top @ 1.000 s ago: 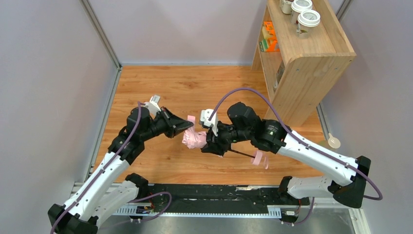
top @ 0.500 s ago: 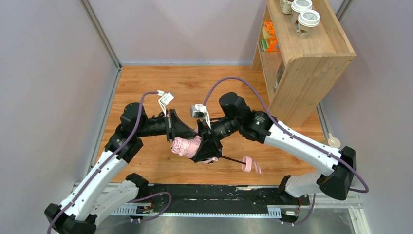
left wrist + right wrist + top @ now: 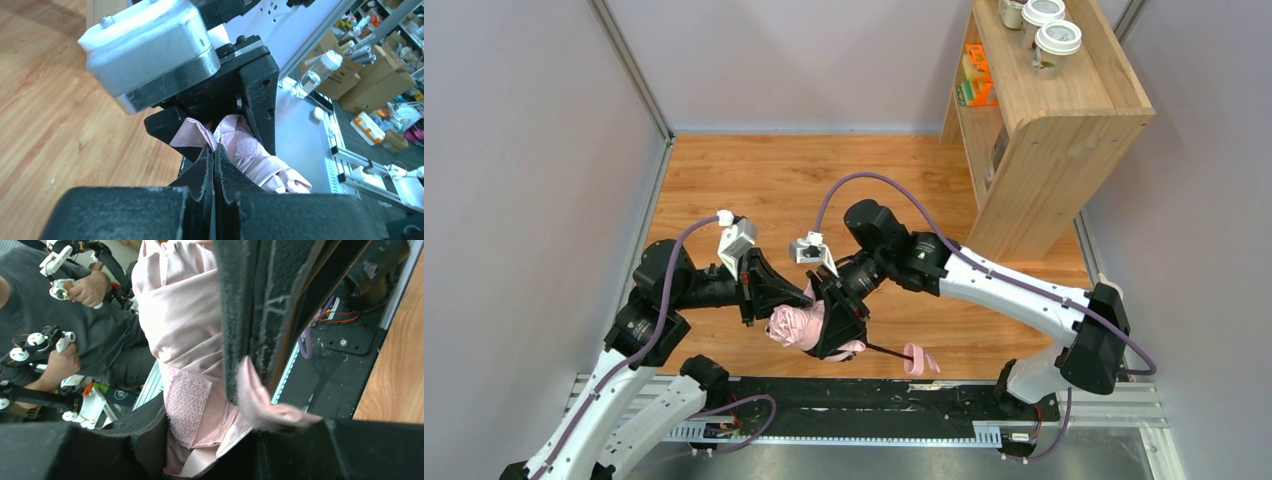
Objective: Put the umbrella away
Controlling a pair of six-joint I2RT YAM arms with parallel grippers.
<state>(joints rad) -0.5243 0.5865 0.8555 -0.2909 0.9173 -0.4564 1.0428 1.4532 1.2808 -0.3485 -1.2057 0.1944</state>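
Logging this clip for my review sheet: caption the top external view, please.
Bunched pink umbrella pinched by left gripper and right gripper, its handle pointing right.

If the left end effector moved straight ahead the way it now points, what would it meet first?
Most likely the umbrella: its bunched pink canopy lies just ahead of the shut left end effector, with the right end effector gripping it beyond. Whether the tips touch the fabric is unclear.

The right claw (image 3: 836, 326) hides where the shaft of the umbrella (image 3: 788, 326) meets its canopy, and two cups (image 3: 1014, 10) on the shelf (image 3: 1064, 112) are cut by the top edge.
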